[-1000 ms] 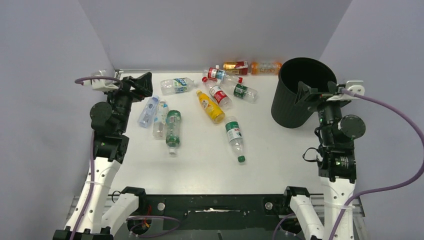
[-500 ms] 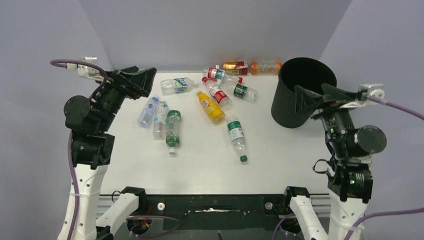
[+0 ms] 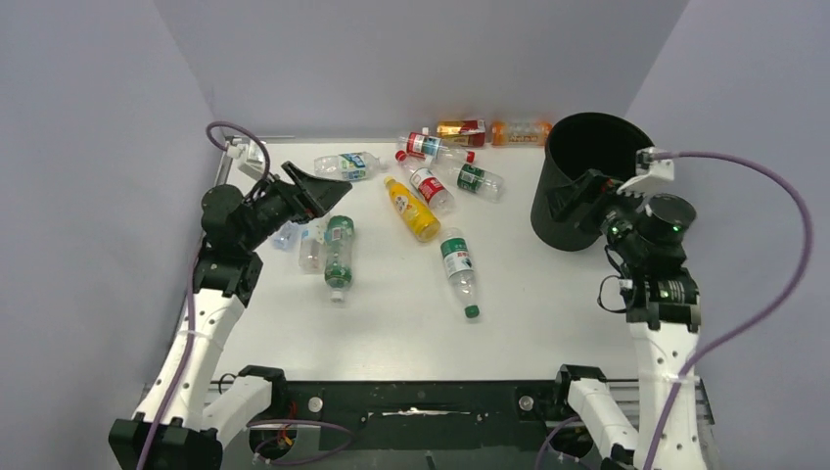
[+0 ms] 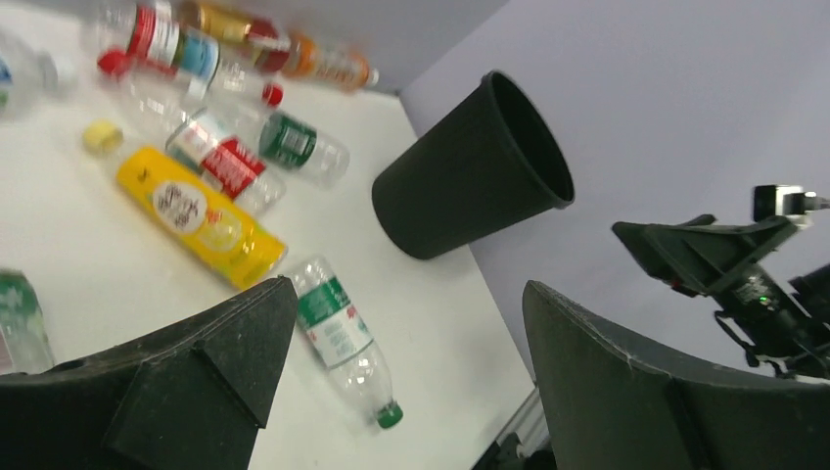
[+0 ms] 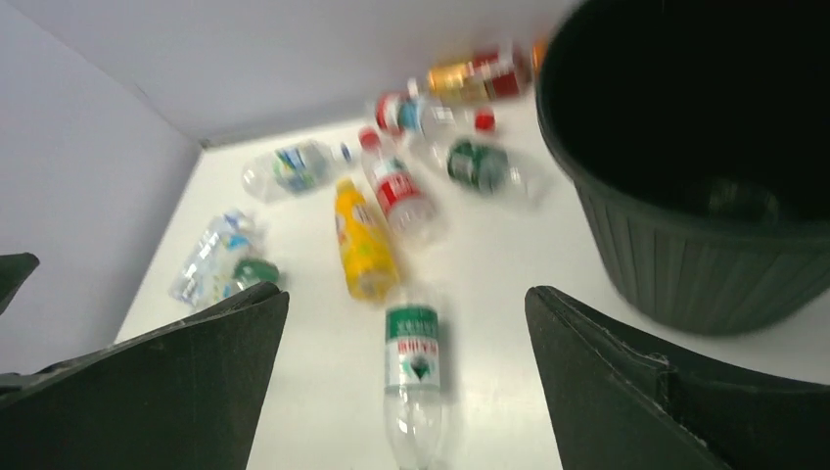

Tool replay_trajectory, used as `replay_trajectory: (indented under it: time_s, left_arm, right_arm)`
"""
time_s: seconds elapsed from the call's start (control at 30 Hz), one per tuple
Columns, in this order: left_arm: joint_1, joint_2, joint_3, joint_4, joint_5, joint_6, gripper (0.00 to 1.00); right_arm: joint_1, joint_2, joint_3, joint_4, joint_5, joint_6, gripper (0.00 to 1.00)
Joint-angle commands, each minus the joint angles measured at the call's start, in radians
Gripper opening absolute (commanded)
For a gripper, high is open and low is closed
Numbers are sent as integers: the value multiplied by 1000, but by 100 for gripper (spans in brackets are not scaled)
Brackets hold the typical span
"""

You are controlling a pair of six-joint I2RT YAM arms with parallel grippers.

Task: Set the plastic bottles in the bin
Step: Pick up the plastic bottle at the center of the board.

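Looking down from the overhead camera, I see the bin (image 3: pixel 560 213) standing upright at the far right of the white table (image 3: pixel 533 308). It is a tall round bucket, matte black and slightly tapered, with a finely ribbed outer wall. Its mouth is dark and I cannot tell what lies inside.

The plastic bottles (image 3: pixel 429 184) lie on their sides, scattered from the far middle to the left. Most are clear, crinkled plastic with green, red or blue labels. One yellow bottle (image 3: pixel 411 209) is opaque, and an orange one (image 3: pixel 519 130) rests against the back wall (image 3: pixel 411 59). A green-labelled bottle (image 3: pixel 459 269) with a green cap lies alone, closest to the near edge.

My left gripper (image 4: pixel 408 287) hangs above the left-hand bottles, its wedge-shaped, grainy black fingers (image 4: pixel 196 372) spread wide around nothing. My right gripper (image 5: pixel 406 294) sits just beside the bin, jaws likewise apart and empty.
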Motion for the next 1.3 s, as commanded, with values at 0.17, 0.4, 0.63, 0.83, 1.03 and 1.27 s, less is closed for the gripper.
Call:
replay_trajectory:
  time_s: [0.17, 0.4, 0.63, 0.83, 1.03, 1.27]
  left_arm:
    - [-42, 14, -134, -23, -38, -56, 87]
    - [-106, 35, -48, -302, -137, 53, 87]
    - [-166, 30, 22, -513, -215, 114, 87]
    - [-178, -1, -50, -545, -200, 111, 87]
    - [-217, -97, -121, -603, -172, 142, 87]
    - [-218, -173, -180, -718, -143, 160, 87]
  right_arm:
    - [209, 175, -164, -85, 194, 41, 98]
    - [458, 390, -157, -81, 426, 54, 98]
    - [519, 579, -105, -109, 513, 20, 98]
    - [600, 677, -73, -44, 496, -1, 98]
    - [696, 786, -33, 46, 495, -41, 98]
    - [760, 978, 219, -204, 635, 18, 98]
